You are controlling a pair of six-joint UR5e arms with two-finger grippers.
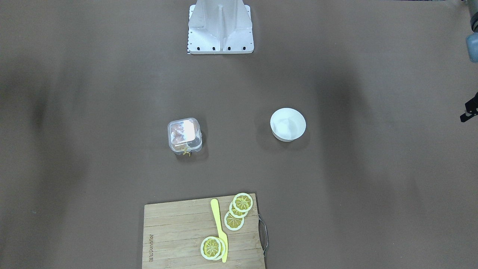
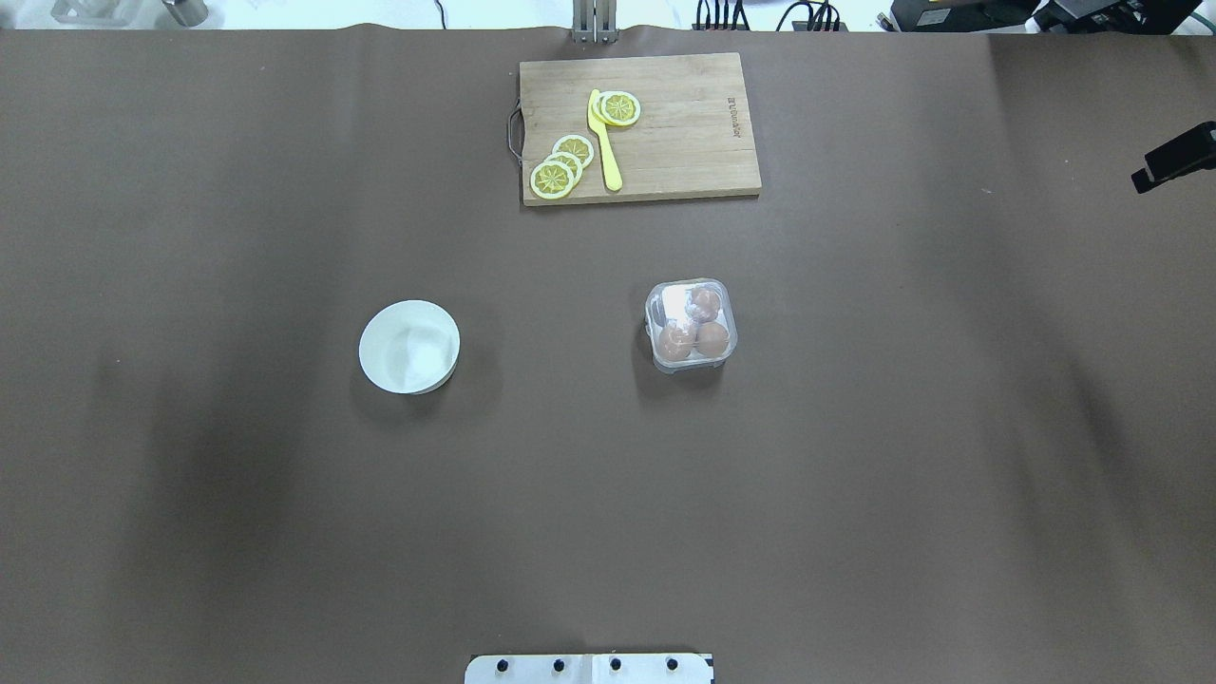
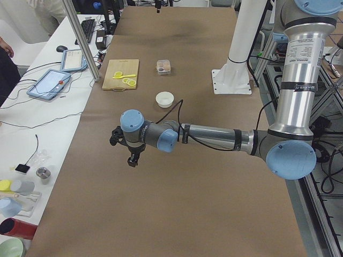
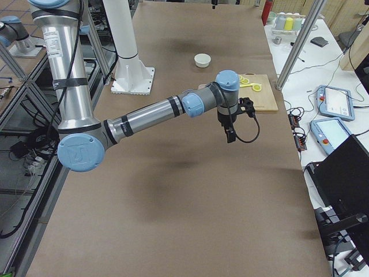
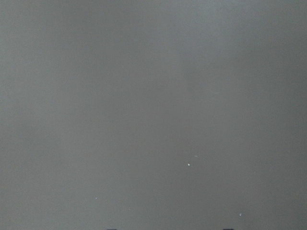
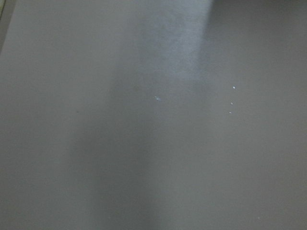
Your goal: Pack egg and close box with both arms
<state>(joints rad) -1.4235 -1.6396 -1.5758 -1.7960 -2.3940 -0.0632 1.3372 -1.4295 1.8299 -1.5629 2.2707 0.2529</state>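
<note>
The clear box (image 2: 691, 325) stands mid-table with its lid down; it also shows in the front view (image 1: 184, 136). Three tan-brown eggs sit inside it, one being the egg (image 2: 712, 337) at the near right cup. Yellow string (image 1: 186, 152) hangs at its edge. My left gripper (image 1: 469, 110) is far off at the table's left end, above bare table (image 3: 124, 150). My right gripper (image 2: 1173, 160) is far off at the right end (image 4: 233, 124). Both show in the side views; the left one is open, but I cannot tell whether the right one is open or shut. Both wrist views show bare table.
An empty white bowl (image 2: 409, 347) stands left of the box. A wooden cutting board (image 2: 684, 142) at the far edge holds lemon slices (image 2: 560, 171) and a yellow knife (image 2: 604, 142). The white stand (image 1: 220, 28) is at the robot's side.
</note>
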